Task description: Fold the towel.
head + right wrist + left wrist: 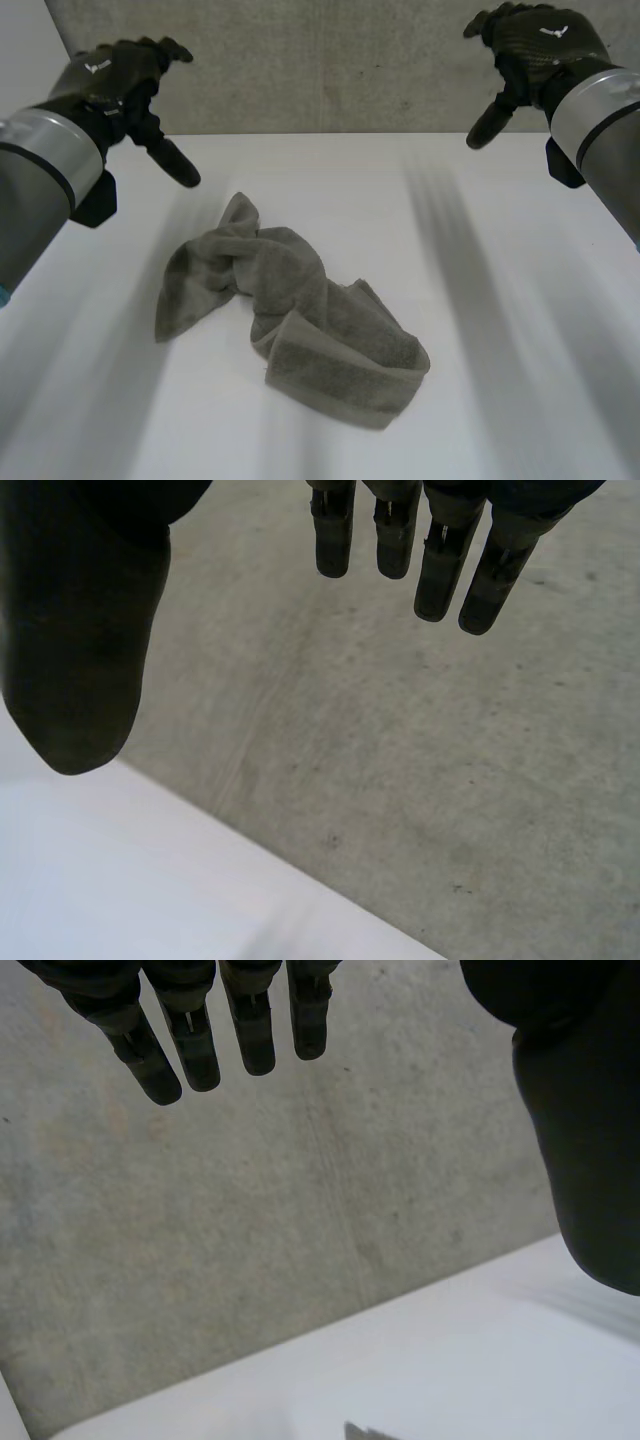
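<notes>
Two idle: left hand [105, 75], right hand [540, 45], fingers released | towel [290, 310] between, well clear of fingers: soft, limp | pinch what looks like its hemmed edge [335, 378].

Crumpled towel [300, 320] mid-table, open table [520, 330] all round it, wall [330, 60] behind far edge

A white table [520, 400] stands in front of a grey wall [330, 70]. The wall looks like bare concrete, with small spots and faint stains, and it meets the far edge of the table. The tabletop is smooth.
</notes>
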